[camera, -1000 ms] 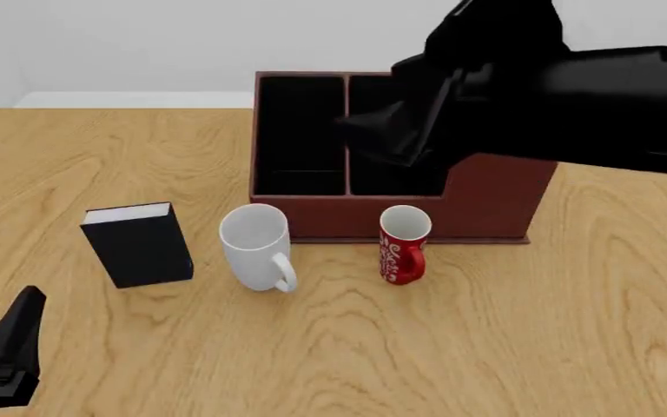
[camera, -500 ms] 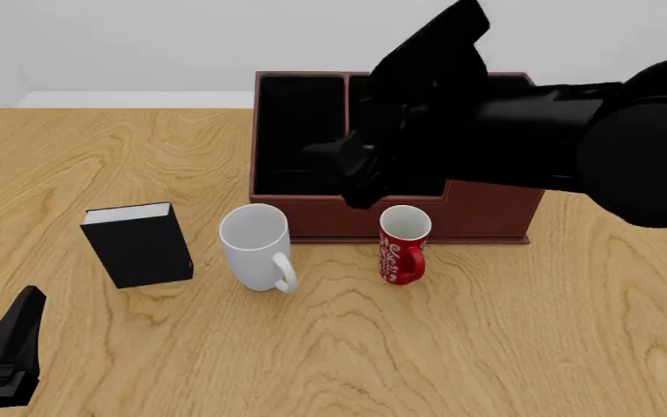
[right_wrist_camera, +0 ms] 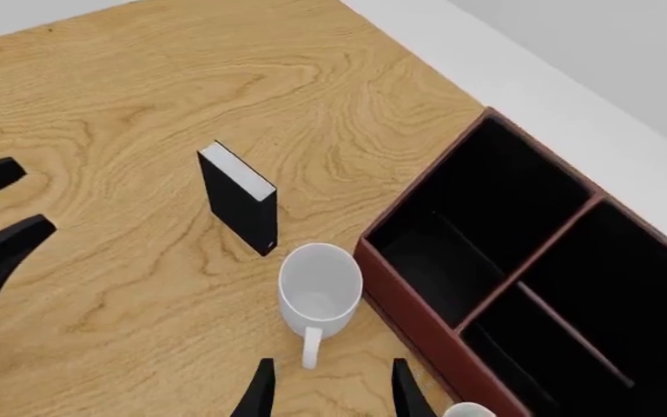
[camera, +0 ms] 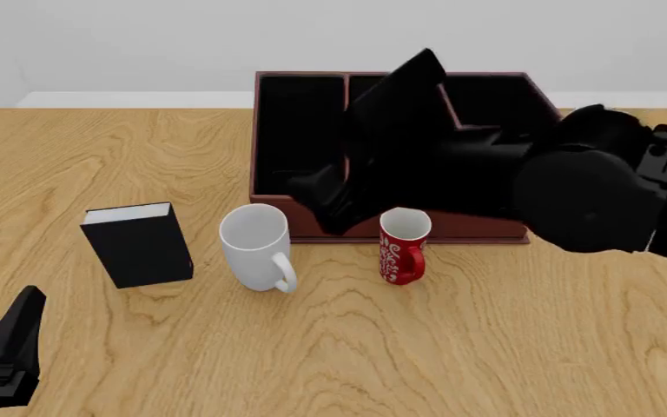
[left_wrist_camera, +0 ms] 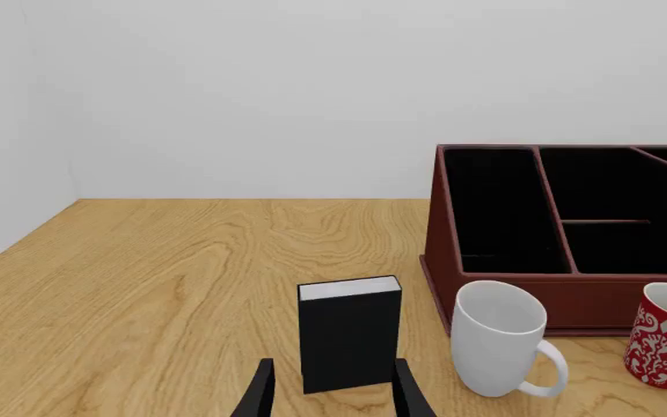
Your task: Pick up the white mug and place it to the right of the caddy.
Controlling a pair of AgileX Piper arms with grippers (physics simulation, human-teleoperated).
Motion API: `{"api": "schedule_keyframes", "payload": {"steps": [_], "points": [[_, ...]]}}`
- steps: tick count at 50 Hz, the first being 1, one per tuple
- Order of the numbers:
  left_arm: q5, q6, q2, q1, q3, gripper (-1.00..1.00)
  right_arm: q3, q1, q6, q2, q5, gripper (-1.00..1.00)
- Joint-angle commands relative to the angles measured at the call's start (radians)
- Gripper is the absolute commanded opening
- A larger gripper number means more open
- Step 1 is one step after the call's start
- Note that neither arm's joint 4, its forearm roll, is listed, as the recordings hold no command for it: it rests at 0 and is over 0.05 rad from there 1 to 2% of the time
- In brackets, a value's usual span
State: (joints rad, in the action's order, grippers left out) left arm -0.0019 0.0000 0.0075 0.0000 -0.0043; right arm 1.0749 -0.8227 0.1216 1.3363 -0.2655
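White mug (camera: pixel 257 246) stands upright on the table (camera: pixel 485 347), just in front of the caddy's (camera: pixel 299 130) front left corner, its handle turned toward the arms. The red mug (camera: pixel 403 244) stands near it, in front of the caddy's front wall, and the black book (camera: pixel 139 244) stands on the white mug's other side, well clear of the caddy.

The right arm has swung down and across the caddy over the past second; its right gripper (camera: pixel 316 195) now hangs above the caddy's front wall, close to the white mug but not touching it. In its wrist view the two fingers (right_wrist_camera: pixel 258 395) stand apart with nothing between them, and the mug sits just beyond their tips, mouth open to the camera. That suggests the approach is nearly done and the grasp has yet to begin.

The left gripper (camera: pixel 3 360) waits low at the near edge of the table, far from the caddy, its fingers likewise spread and holding nothing. The spot to the right of the caddy is partly hidden behind the right arm, so its state cannot be judged.
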Motion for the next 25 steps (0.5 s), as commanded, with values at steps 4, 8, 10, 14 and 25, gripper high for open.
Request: {"api": "schedule_keyframes", "payload": {"steps": [4,8,10,14,25], "points": [[0.000,0.000,0.000,0.000,0.000,1.00,-0.024,0.001,-0.024,0.039,0.042,1.00],[0.000,0.000,0.000,0.000,0.000,1.00,-0.037,0.004,-0.028,0.050,0.060,1.00],[0.000,0.000,0.000,0.000,0.000,1.00,-0.042,0.007,-0.031,0.054,0.065,1.00],[0.000,0.000,0.000,0.000,0.000,1.00,-0.051,0.005,-0.035,0.061,0.075,1.00],[0.000,0.000,0.000,0.000,0.000,1.00,-0.066,0.001,-0.035,0.074,0.089,1.00]]}}
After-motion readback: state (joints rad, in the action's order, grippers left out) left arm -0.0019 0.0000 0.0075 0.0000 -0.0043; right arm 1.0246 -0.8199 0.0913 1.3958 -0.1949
